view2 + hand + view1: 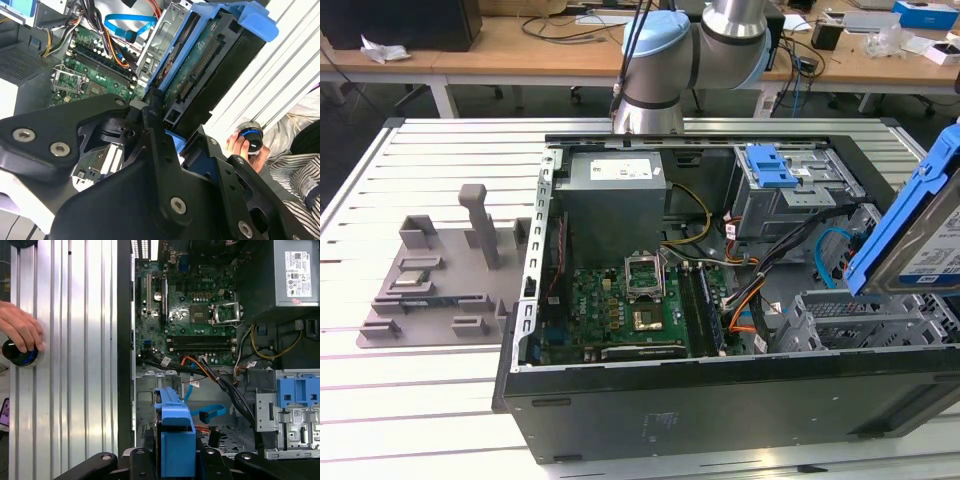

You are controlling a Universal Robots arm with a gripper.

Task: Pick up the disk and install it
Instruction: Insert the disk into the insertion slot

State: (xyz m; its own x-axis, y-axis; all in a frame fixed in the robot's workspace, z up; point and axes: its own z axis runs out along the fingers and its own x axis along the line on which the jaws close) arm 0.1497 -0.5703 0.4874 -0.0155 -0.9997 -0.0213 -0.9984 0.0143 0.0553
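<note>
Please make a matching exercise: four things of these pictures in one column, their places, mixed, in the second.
1 disk
2 power-supply box
3 hand
4 grey fixture plate

a flat on the table, exterior view's left of the case
b raised and tilted over the case
c on a round knob
d inside the case, beside the motherboard

Pairs: 1-b, 2-d, 3-c, 4-a

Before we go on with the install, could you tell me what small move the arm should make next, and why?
Probably line the disk up with the cage before lowering: the gripper is shut on it, and in the exterior view it hangs tilted above the cage, not yet in.
</note>
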